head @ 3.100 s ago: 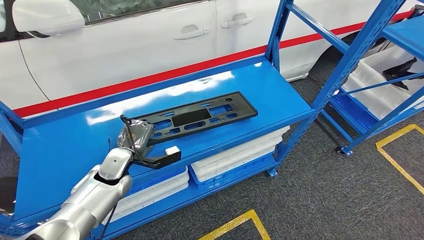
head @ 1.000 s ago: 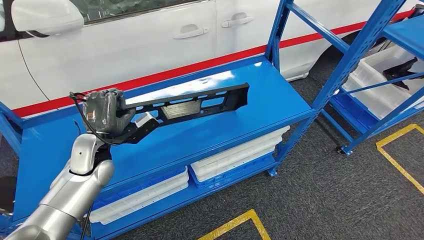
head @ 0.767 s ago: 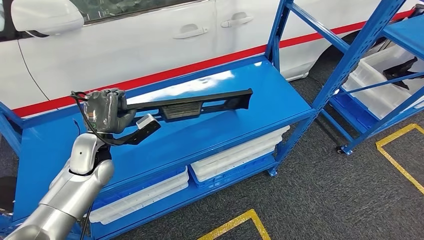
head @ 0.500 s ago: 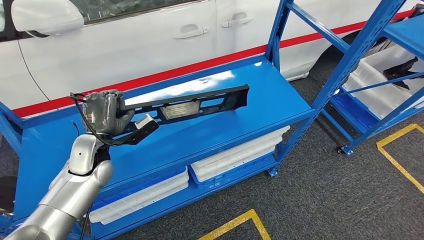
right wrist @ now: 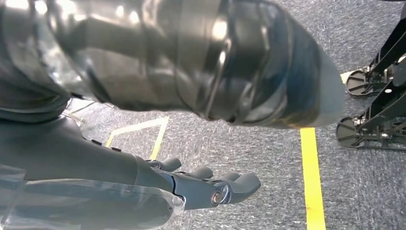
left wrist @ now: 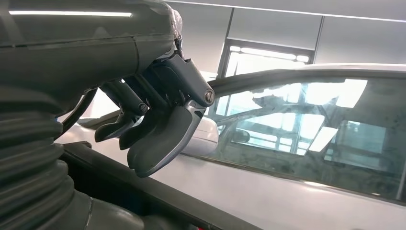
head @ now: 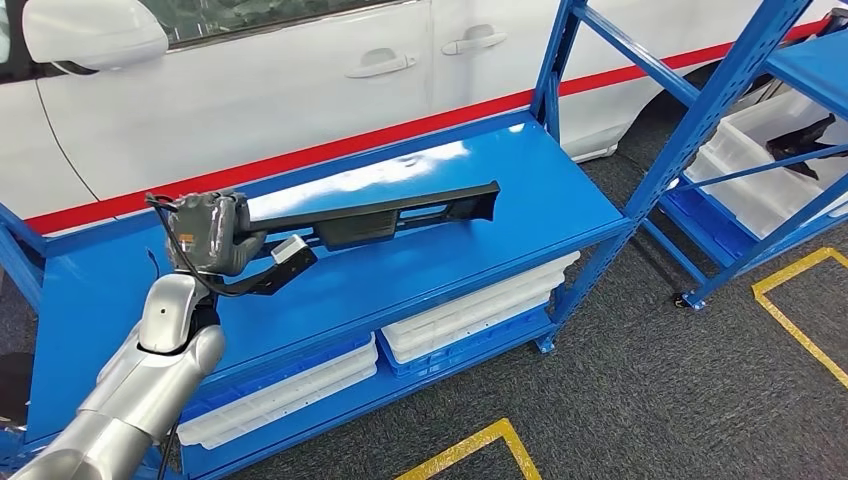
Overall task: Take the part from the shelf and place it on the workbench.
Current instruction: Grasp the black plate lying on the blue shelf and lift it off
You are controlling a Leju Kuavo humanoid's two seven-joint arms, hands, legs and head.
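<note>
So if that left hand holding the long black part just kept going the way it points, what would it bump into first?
Probably the white car. The left hand, gripping the black part above the blue shelf, faces the car's side in the left wrist view. Depth is hard to judge.

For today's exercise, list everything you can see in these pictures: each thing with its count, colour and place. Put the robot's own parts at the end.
Long plastic part: one, black, held at one end above the shelf top.
Shelf unit: one, blue, in front of the car.
Second shelf unit: one, blue, to the right.
Car: one, white with a red stripe, behind the shelf.
Trays: several, white and blue, stacked on the lower level.
Bins: white, in the right shelf unit.
Floor lines: yellow, on grey carpet.
Left hand: one, dark grey, gripping the part's end.
Right hand: one, dark grey, over the floor, holding nothing.
</note>
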